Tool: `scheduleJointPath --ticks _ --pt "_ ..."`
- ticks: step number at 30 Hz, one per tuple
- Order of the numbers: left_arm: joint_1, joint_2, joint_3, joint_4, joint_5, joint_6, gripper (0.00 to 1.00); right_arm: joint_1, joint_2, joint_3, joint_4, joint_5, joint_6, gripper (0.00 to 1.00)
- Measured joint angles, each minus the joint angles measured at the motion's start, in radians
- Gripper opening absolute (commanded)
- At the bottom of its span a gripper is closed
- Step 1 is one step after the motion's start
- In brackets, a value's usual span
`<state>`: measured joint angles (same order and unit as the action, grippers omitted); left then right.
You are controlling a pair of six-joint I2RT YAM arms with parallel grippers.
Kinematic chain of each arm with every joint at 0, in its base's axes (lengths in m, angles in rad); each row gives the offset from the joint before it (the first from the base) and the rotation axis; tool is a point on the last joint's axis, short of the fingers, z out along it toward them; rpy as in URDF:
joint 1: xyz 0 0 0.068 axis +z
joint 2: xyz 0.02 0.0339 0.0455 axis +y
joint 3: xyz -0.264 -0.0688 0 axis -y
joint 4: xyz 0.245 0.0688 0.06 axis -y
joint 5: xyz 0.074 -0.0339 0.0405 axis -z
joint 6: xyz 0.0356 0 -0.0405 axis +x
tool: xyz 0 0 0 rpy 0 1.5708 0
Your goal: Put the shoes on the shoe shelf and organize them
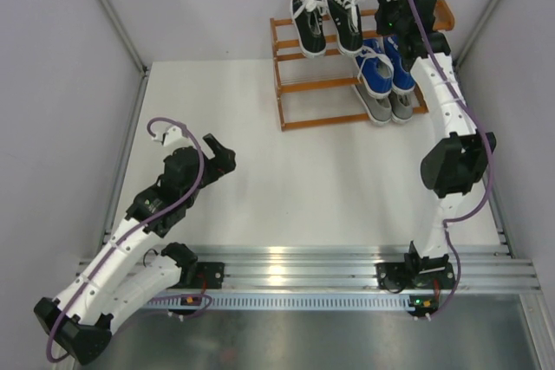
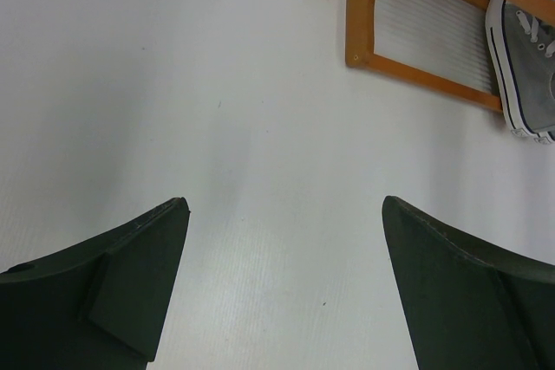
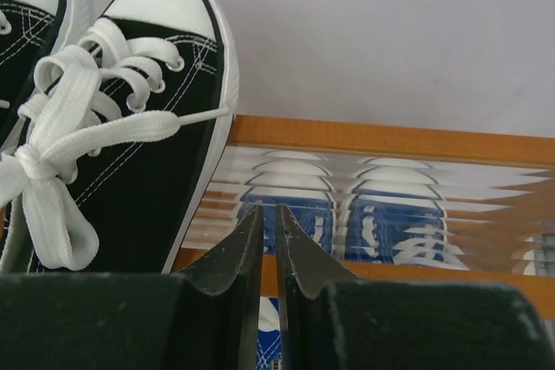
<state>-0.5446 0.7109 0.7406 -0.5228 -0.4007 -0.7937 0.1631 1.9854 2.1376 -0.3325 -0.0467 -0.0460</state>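
Right tool, nearly closed and empty, just right of black shoe atop shelf

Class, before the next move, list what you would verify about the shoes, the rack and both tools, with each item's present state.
1. Black shoes on the rack's top tier: ok.
2. Blue shoes on the middle tier: ok.
3. Grey shoes on the bottom tier: ok.
4. Right tool nearly shut, gripping nothing: ok.
5. Left tool open, empty: ok.
6. Every pair seated firmly: cannot tell.
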Motion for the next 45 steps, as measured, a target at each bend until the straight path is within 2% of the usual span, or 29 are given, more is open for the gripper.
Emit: scheduleJointPath --ticks 17,38,44,45 --pt "0.0 -0.002 0.0 0.001 0.014 0.0 0.98 0.021 0.02 -0.007 -0.077 -0.123 0.001 0.1" --pt "0.0 -0.015 0.0 0.001 0.018 0.0 0.98 0.048 0.04 0.026 -0.122 -0.135 0.016 0.13" --pt "0.0 -0.015 0.0 0.001 0.018 0.0 0.98 0.049 0.039 0.029 -0.127 -0.129 0.013 0.2" --pt "0.0 -0.015 0.0 0.001 0.018 0.0 0.98 0.047 0.039 0.029 -0.127 -0.128 0.012 0.27"
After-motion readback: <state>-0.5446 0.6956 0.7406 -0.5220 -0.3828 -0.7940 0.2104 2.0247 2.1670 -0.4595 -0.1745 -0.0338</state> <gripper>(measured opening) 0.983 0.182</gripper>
